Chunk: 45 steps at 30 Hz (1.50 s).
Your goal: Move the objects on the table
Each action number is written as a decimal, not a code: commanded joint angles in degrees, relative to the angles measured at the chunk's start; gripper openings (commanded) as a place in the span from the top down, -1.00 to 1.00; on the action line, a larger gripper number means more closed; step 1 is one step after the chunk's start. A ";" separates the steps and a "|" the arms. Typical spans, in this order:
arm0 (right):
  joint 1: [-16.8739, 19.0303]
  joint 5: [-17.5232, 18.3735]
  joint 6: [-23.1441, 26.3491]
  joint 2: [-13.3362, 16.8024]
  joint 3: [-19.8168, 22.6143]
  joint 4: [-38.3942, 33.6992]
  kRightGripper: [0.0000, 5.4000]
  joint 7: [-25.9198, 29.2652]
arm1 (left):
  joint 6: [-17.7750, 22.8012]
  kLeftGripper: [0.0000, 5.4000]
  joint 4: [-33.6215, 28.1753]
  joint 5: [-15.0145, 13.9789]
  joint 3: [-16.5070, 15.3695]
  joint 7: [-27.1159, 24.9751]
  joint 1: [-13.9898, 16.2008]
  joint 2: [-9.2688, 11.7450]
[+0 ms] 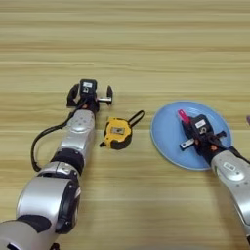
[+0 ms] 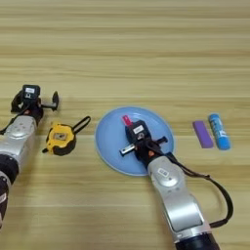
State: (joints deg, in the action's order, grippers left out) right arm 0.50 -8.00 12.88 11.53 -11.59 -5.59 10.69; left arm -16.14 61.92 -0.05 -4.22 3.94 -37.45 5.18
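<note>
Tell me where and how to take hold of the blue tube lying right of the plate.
Grip the blue tube across its middle, coming straight down from above. It lies flat on the table with its long axis running away from the robot, so the fingers should close across it, left to right. A purple block lies close on its left, apart from it, leaving a narrow gap for one finger. The right gripper is nearest.

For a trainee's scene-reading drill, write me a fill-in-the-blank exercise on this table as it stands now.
1. The right tool is over the ____ plate.
2. The yellow tape measure lies between the plate and the ____ arm.
3. The small item held up in the right tool, a red-edged pack, shows ____ at its top.
4. The purple block lies beside the blue ____.

Missing words: blue; left; red; tube
</note>
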 commanded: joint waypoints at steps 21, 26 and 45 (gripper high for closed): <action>1.07 9.55 1.77 -1.42 2.95 -7.37 -0.42 6.40 | 0.18 -1.00 -0.05 0.71 0.17 0.40 -0.72 -0.21; 0.19 8.37 1.02 0.73 6.70 -6.69 -0.60 5.01 | 0.17 -1.00 -0.07 0.70 0.17 0.41 -0.72 -0.24; -0.15 7.59 0.38 3.08 9.51 -4.83 -0.99 4.82 | 0.13 -1.00 -0.02 0.64 0.11 0.37 -0.70 -0.20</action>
State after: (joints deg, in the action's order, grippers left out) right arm 1.01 -0.22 13.22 13.96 -2.36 -10.83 15.36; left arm -16.14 61.92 -0.05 -4.21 3.96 -37.45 5.17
